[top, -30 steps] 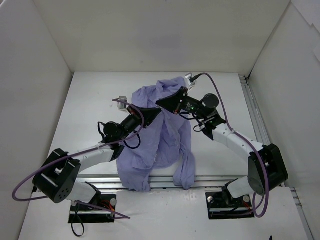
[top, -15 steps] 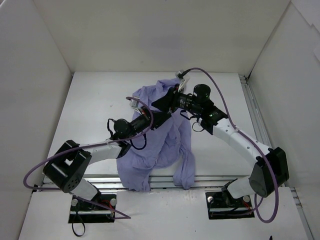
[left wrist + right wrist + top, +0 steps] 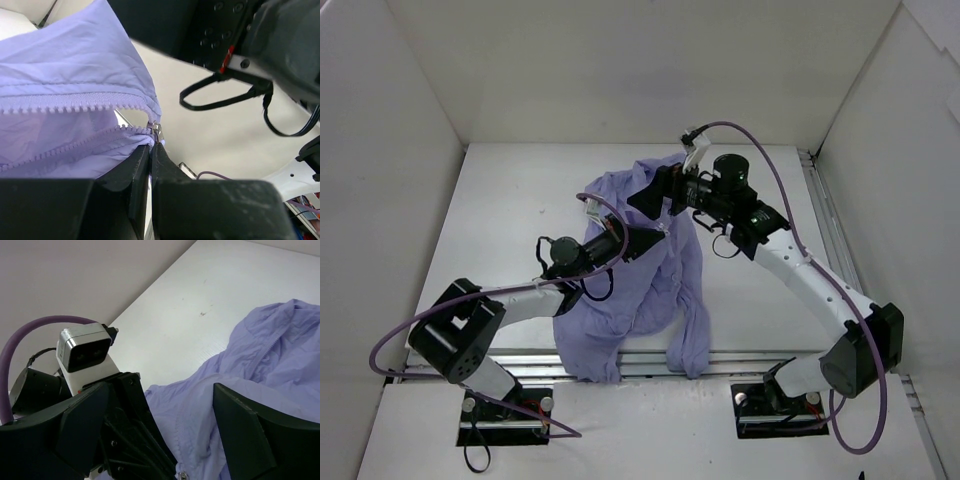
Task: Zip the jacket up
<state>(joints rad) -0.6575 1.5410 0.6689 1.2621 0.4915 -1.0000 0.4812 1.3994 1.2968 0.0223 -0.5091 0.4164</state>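
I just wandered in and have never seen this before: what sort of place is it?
Most likely a robotics lab test cell: a white table boxed in by plain white walls, a cabled left arm and right arm bolted at its near edge, and a lavender jacket lying on it.

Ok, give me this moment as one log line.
left gripper: shut on jacket at zipper slider | right gripper: open over jacket | zipper teeth: apart
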